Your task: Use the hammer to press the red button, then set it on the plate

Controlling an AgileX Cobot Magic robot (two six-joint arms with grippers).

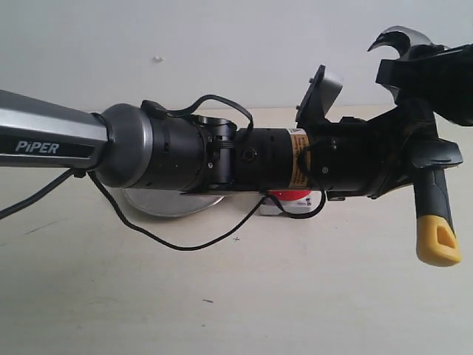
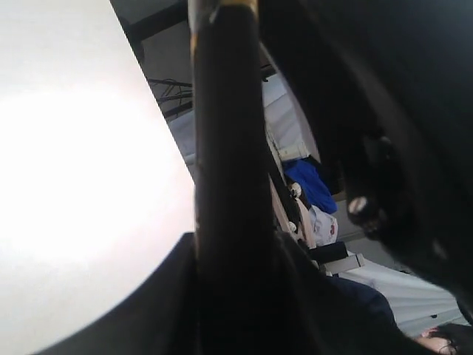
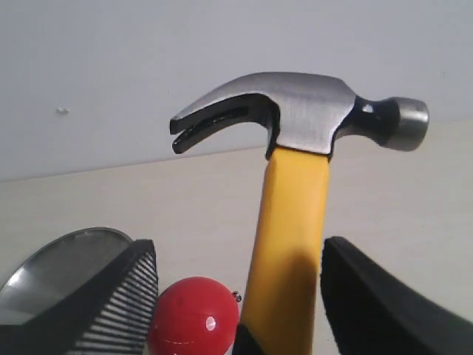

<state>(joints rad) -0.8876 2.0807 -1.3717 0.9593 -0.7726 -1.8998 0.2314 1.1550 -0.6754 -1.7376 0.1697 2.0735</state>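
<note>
Table (image 1: 222, 296): pale, backed by a white wall. Left arm (image 1: 185, 151) stretches level across the whole scene, from the left edge toward the right edge, and hides much of what lies behind it. Plate (image 1: 166, 205) sits near the wall edge, left of middle; only a silver sliver shows under the arm. Hammer (image 1: 436, 222) is off the table, up in the air over the right side. Its long axis is near upright, claw head on top, yellow tip pointing down. Red button (image 1: 290, 197) sits just beside the plate on its right, so it lies below the hammer and to its left. Left gripper (image 1: 421, 155): its wrist view is dark and blurred, but the handle runs straight through it, and I judge it clamped on the hammer. Right gripper (image 3: 244, 296): fingers (image 3: 126, 303) apart, either side of the yellow shaft, with the button visible in the gap on one side. The left arm is the one carrying. With the head up, the press calls for tipping the hammer over or coming down tip first, moving left and down.
</note>
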